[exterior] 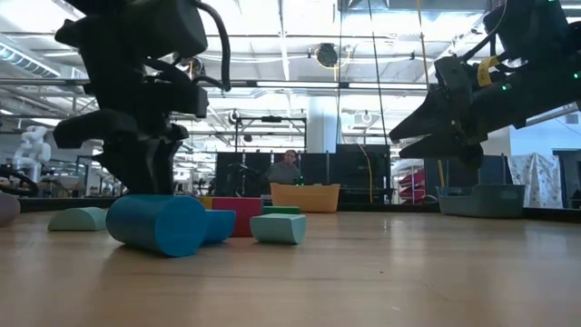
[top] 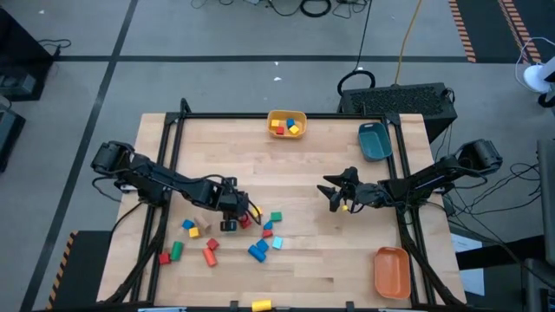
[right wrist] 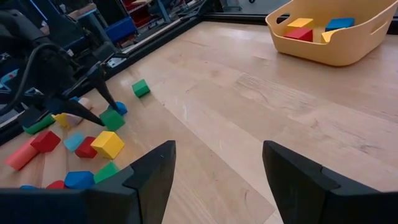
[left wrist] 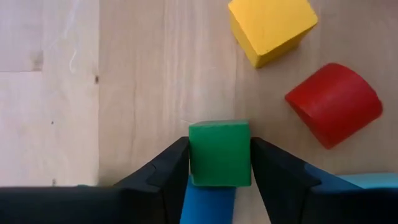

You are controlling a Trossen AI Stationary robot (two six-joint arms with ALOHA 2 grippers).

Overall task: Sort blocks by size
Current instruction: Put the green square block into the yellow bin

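The left gripper is down at the table among the scattered blocks on the left half, its two fingers pressed against the sides of a green cube; the cube sits between them beside a blue block, so the jaws are clamped on the green cube. Just beside it lie a yellow cube and a red half-round block, apart from each other. More loose blocks are spread around this spot: another green cube to the right, blue and cyan pieces nearer, red and green ones to the near left, and a yellow block at the near edge. From table height a blue cylinder lies on its side in front of a red block. The right gripper hangs above the middle of the table, well apart from the blocks, its fingers spread wide with nothing between them. A yellow bin at the far edge holds red, yellow and blue blocks; a teal bin stands far right and an orange bin near right.
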